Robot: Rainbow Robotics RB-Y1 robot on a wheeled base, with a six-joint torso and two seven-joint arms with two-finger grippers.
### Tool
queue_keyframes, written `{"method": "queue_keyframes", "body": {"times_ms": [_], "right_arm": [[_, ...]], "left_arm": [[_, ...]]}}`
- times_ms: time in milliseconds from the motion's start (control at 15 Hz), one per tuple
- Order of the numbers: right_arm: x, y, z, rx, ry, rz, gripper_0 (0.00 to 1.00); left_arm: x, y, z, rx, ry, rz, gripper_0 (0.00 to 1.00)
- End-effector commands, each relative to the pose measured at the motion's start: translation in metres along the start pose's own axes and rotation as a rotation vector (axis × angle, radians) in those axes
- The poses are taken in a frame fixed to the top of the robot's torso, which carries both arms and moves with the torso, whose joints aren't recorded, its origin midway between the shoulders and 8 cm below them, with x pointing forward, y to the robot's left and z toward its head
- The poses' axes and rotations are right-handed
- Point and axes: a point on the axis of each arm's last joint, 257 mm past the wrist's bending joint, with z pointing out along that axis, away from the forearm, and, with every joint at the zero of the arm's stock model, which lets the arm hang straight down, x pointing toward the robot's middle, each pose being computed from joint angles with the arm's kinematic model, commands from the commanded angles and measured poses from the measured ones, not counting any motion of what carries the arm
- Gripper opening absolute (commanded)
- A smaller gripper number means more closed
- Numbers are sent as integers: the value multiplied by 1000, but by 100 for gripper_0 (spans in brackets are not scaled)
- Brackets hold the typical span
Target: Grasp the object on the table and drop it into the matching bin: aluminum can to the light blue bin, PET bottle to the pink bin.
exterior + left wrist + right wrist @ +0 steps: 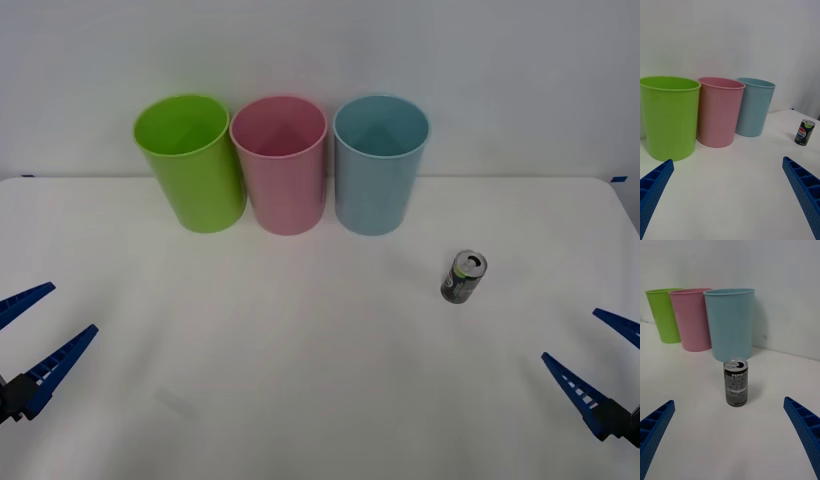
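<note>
Standing upright on the table (320, 400), your can (463, 277) sits alone, in front of the blue bin (380, 165) and a little to its right. You have the pink bin (279, 165) next, between blue and the green cup (191, 162). Your left gripper (30, 335) and right gripper (598, 362) are wide open at the near corners.

A plain white wall (320, 50) stands behind, evenly lit, with soft shadows.
</note>
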Motion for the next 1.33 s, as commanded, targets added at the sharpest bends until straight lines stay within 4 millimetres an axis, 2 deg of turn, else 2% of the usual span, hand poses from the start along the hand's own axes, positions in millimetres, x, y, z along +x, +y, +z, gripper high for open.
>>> {"method": "queue_keyframes", "body": {"times_ms": [67,333,600,1333], "right_arm": [[17,1,14,32,27,26,100],[33,3,33,68,55,47,100],[48,5,59,72,69,73,100],[62,0,129,146,74,54,100]], "left_arm": [[0,0,0,0,0,0,100],[0,0,0,0,0,0,100],[0,0,0,0,0,0,100],[0,0,0,0,0,0,100]]}}
